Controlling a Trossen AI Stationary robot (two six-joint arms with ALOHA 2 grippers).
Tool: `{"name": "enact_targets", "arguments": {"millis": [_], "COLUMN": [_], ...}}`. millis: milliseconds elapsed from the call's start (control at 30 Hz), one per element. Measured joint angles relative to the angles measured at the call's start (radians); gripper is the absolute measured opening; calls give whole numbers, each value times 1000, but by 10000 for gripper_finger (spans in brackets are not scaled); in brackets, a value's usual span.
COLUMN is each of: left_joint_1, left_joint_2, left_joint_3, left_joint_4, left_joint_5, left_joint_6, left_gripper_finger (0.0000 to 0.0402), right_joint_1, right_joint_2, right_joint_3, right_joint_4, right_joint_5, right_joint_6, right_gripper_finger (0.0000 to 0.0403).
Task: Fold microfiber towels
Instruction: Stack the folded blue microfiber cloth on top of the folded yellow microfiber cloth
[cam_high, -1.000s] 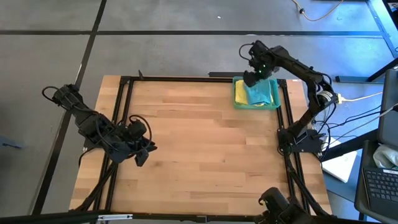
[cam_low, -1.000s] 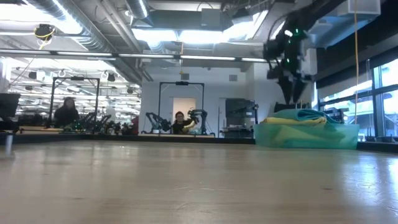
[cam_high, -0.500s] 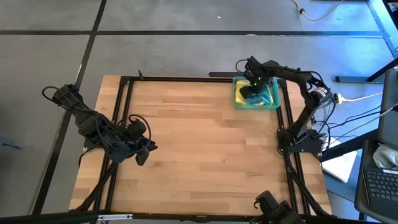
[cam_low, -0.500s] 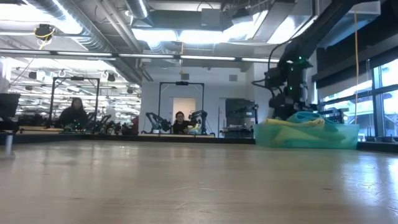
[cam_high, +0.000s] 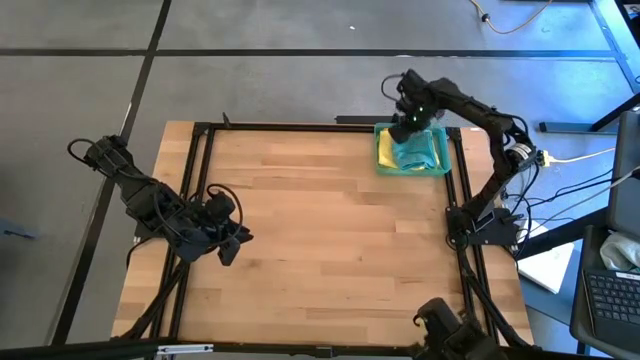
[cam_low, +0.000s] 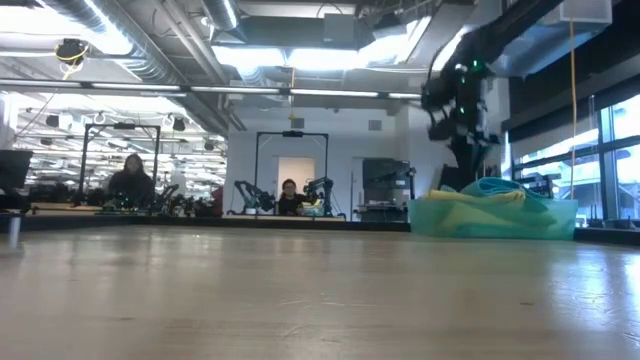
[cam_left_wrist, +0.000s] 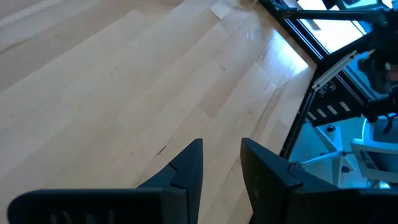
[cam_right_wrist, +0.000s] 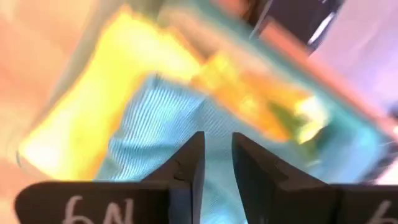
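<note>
Towels (cam_high: 412, 150) are sitting bunched in the teal tray (cam_high: 379, 160) at the far right corner of the table (cam_high: 320, 230), directly beneath your right gripper (cam_high: 407, 124), which is hovering just above the pile. In the right wrist view the teal towel (cam_right_wrist: 155, 130) is lying on top, right ahead of the fingertips (cam_right_wrist: 194, 152), with a yellow towel (cam_right_wrist: 81, 137) spreading out to one side of it and more yellow and green cloth crumpled beyond. The fingers are standing narrow, with only a slim gap between them, and I cannot tell whether any fabric is pinched there; in the low view the gripper (cam_low: 462, 150) is showing above the heap with no cloth visibly hanging from it.

Your left gripper (cam_high: 228, 247) is waiting over bare wood near the left edge, well apart from the tray, its fingers (cam_left_wrist: 186, 168) partly open and holding nothing. Parking it there is probably keeping the middle of the table free as a folding area.

The pile is a rumpled mound, so no single towel is showing a clean long axis. The teal one's ribbing is running roughly along the line of the right gripper's fingers, and the tray's longer side is running across the table.
</note>
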Motion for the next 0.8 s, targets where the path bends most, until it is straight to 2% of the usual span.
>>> {"name": "enact_targets", "arguments": {"millis": [100, 233, 433, 600, 800], "left_joint_1": [0, 0, 0, 0, 0], "left_joint_2": [0, 0, 0, 1, 1], "left_joint_3": [0, 0, 0, 0, 0], "left_joint_4": [2, 15, 21, 22, 22], "left_joint_5": [-6, -8, -41, -42, -42], "left_joint_6": [-7, -8, -33, -33, -47], "left_gripper_finger": [99, 99, 99, 99, 99], "right_joint_1": [-11, -30, -30, -31, -35], "right_joint_2": [-8, -8, -6, -5, 15], "right_joint_3": [63, 71, -52, -153, -181], "right_joint_4": [26, 28, 77, 238, 384], "right_joint_5": [46, -4, -29, -29, -29], "right_joint_6": [-14, 21, 18, 3, 4], "right_gripper_finger": [83, 83, 83, 83, 83]}}
